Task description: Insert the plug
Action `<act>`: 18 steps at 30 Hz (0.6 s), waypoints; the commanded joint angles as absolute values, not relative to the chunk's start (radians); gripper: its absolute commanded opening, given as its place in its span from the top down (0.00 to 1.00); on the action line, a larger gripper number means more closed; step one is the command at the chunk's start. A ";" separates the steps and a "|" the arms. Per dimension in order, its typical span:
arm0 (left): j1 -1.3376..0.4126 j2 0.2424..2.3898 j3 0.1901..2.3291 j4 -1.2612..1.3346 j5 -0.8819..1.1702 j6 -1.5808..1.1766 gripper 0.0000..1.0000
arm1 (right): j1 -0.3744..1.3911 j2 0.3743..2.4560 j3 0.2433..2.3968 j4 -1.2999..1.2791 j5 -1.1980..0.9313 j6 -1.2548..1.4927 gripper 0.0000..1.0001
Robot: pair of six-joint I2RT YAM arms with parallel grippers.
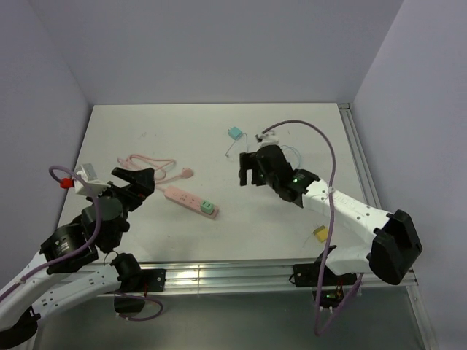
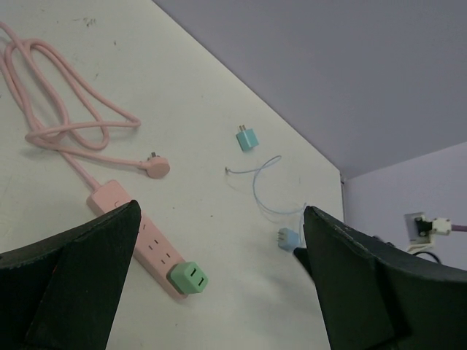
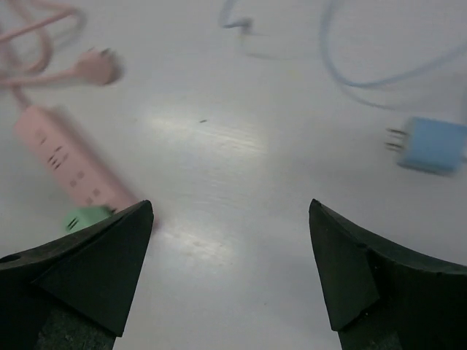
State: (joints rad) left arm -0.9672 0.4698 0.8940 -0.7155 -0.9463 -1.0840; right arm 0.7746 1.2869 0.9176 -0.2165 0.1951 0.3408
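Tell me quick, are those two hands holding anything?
Left hand: open, holding nothing.
Right hand: open, holding nothing.

A white table point(image 1: 146, 124) is enclosed by pale purple walls point(image 1: 219, 51) on the left, far and right sides. A small teal charger block point(image 1: 234, 133) is seen lying alone on the far middle of the table, its prongs pointed toward the far left. A small yellow plug block is placed near the right end of the near edge. A metal rail point(image 1: 219, 275) is fixed along the near edge, and a few faint dark marks point(image 2: 89, 22) are scattered at the far left.
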 commanded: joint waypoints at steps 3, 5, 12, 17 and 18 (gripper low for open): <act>-0.965 0.557 0.920 -0.675 -0.916 -1.034 0.00 | 0.565 1.261 0.934 -0.488 0.355 0.610 0.06; -0.965 0.572 0.926 -0.667 -0.908 -1.025 0.00 | 0.493 1.264 0.914 -0.529 0.330 0.674 0.08; -0.965 0.623 0.946 -0.653 -0.867 -0.997 0.01 | 0.322 1.181 0.827 -0.730 0.454 0.975 0.14; -0.965 0.655 0.946 -0.673 -0.847 -1.035 0.01 | 0.239 1.085 0.808 -0.949 0.433 1.090 0.14; -0.963 0.661 0.948 -0.679 -0.842 -1.038 0.01 | 0.229 1.060 0.793 -0.962 0.416 1.094 0.14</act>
